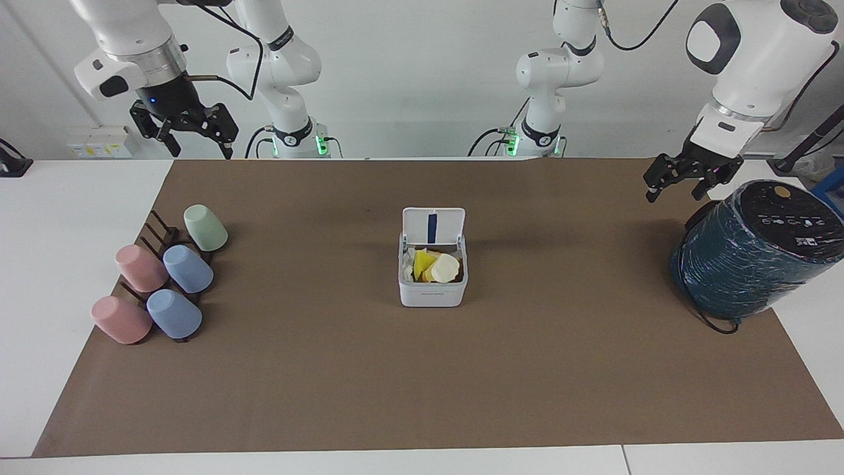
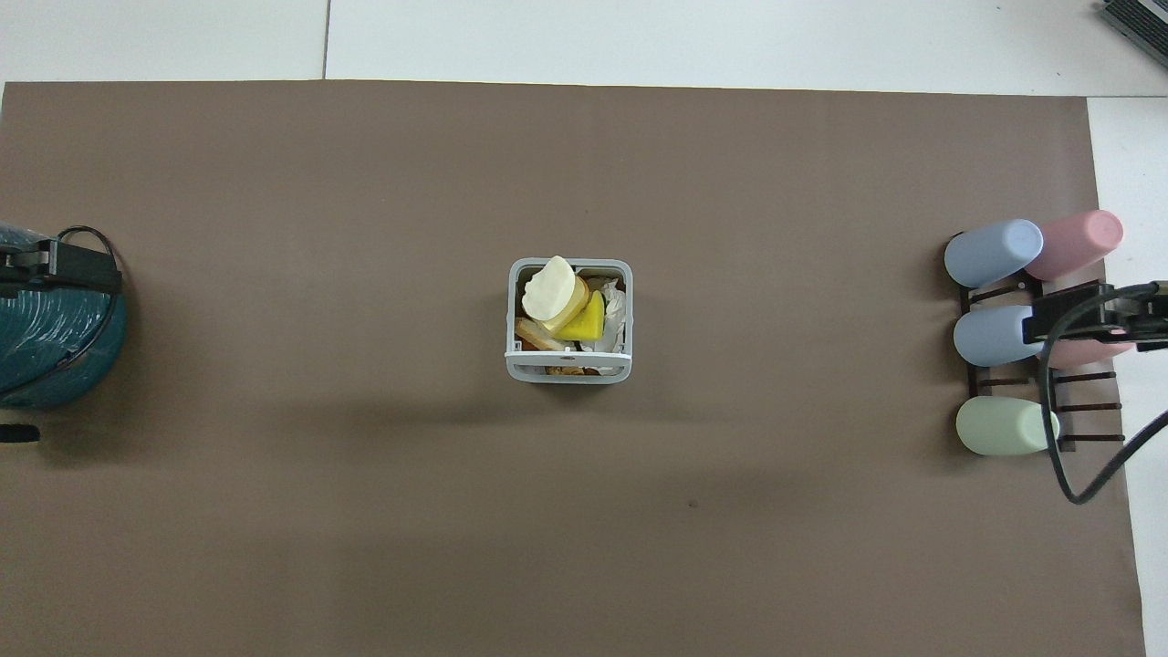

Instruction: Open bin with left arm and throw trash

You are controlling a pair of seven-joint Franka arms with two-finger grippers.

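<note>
The white bin [image 1: 432, 294] stands mid-mat with its lid [image 1: 433, 224] up, blue strip showing. Inside lie the trash pieces: a bright yellow scrap [image 2: 589, 323], a cream-white oval piece [image 2: 547, 287] on top, and a yellow-and-orange block [image 2: 577, 308] under it. My left gripper [image 1: 672, 196] is open and empty in the air beside the dark-teal cylinder's top. It also shows in the overhead view [image 2: 82, 271]. My right gripper [image 1: 202, 153] is open and empty, raised over the mat's corner by the cups. In the overhead view [image 2: 1077, 319] it covers the cup rack.
A big dark-teal wrapped cylinder [image 1: 752, 257] lies at the left arm's end of the brown mat [image 1: 422, 382]. Several pastel cups [image 1: 188, 268] lie on a dark rack [image 1: 161, 231] at the right arm's end.
</note>
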